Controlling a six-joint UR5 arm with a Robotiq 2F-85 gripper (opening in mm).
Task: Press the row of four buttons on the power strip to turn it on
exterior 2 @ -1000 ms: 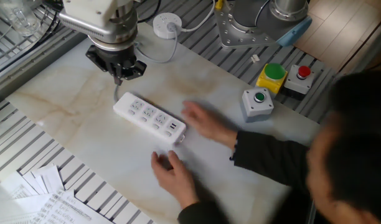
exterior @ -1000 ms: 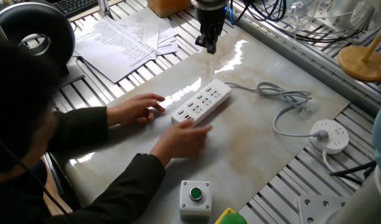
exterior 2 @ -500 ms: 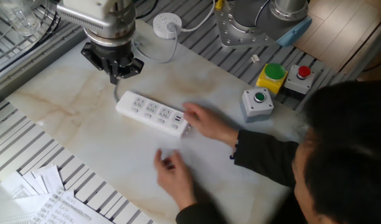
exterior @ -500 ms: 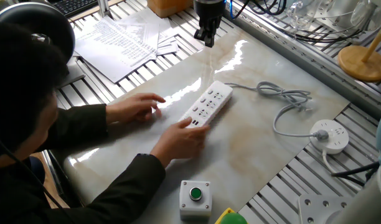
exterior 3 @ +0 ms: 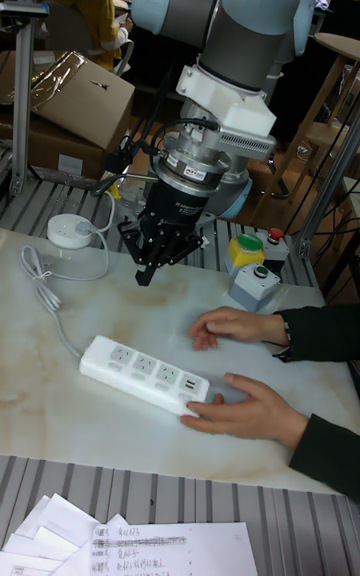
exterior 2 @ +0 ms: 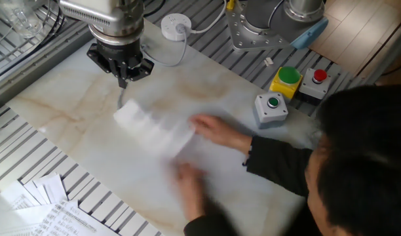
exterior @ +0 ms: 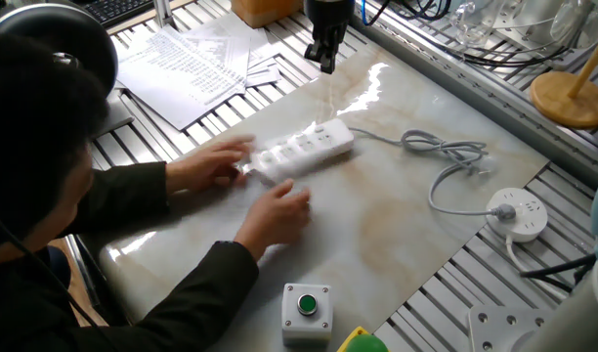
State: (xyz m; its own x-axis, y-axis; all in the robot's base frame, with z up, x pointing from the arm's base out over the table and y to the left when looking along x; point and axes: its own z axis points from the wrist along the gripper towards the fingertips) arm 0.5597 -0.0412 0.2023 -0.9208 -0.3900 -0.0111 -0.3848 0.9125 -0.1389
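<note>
Person's hands have turned the power strip; gripper hovers above, touching nothing.

A person's two hands crowd the near end of the power strip, blocking me there. My gripper hangs high above the cord end of the strip.

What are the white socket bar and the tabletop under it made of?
The power strip looks like smooth white plastic: an even colour with rounded moulded edges and a slight sheen. The tabletop looks like polished marble or a marble-patterned sheet: pale with brownish veins and bright glare from the lights. Which of the two it is cannot be told.
</note>
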